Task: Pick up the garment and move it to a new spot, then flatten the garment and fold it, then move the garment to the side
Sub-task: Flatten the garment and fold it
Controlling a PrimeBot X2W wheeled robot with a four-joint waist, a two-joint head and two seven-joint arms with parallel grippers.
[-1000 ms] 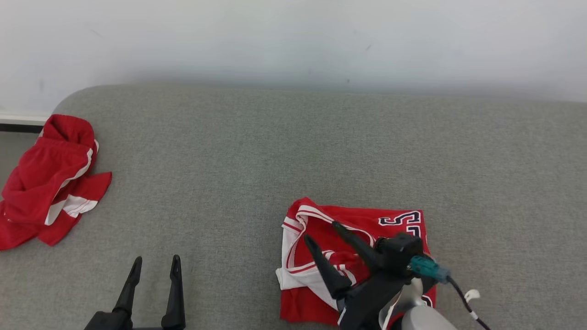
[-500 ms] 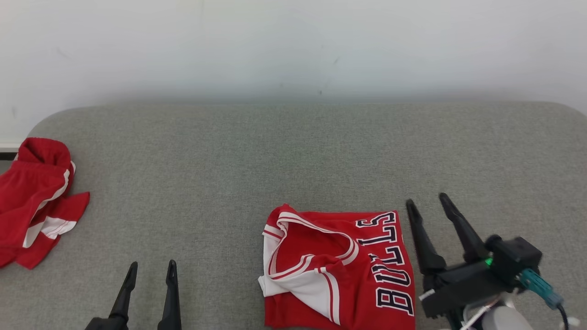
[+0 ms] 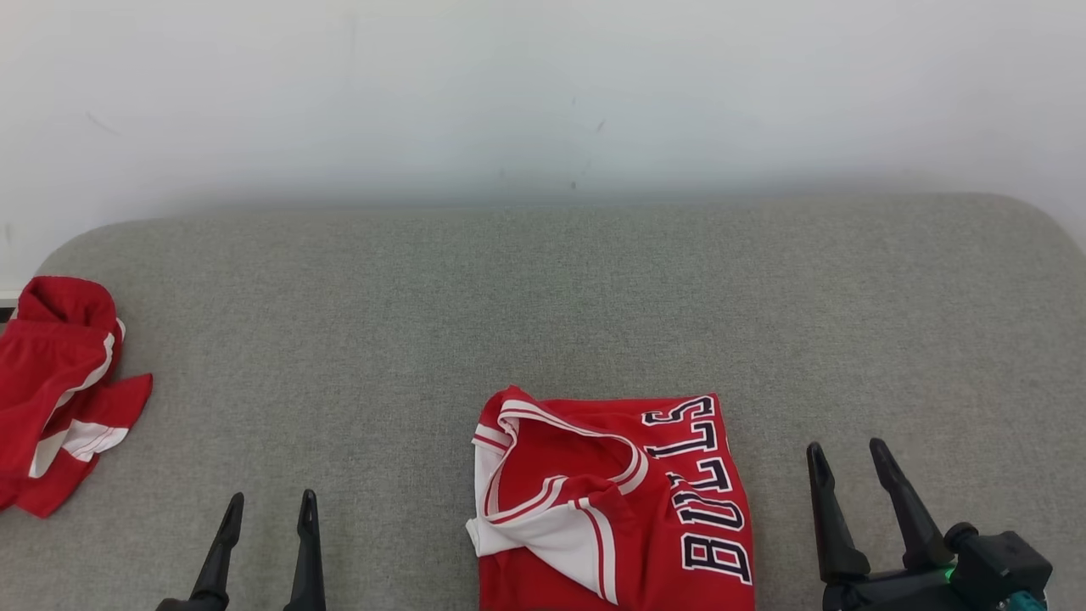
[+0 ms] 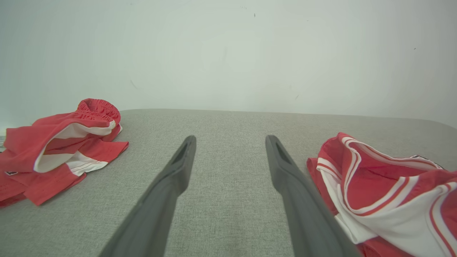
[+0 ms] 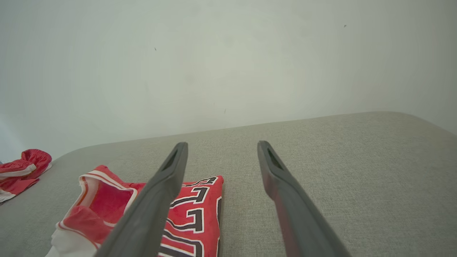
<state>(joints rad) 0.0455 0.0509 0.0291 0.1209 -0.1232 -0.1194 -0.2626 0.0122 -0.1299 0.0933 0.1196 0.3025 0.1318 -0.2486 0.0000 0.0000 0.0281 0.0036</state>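
**Both grippers free, jersey folded on the near side**

I was looking at a grey padded surface (image 3: 543,297) covered in woven cloth, with rounded far corners, its far side running along a plain white wall (image 3: 543,85) that carried a few small dark specks. The red jersey (image 3: 611,509) lay folded near the near edge, a little right of the middle, its white-trimmed neck opening on the left and the BULLS lettering down its right side.

My left gripper (image 3: 271,495) hung over bare cloth to the left of the jersey, fingers spread and holding nothing. My right gripper (image 3: 845,445) sat just right of the jersey, also spread and not touching it.

Far off at the left edge lay crumpled red shorts (image 3: 59,390) with white stripes, well apart from the jersey.
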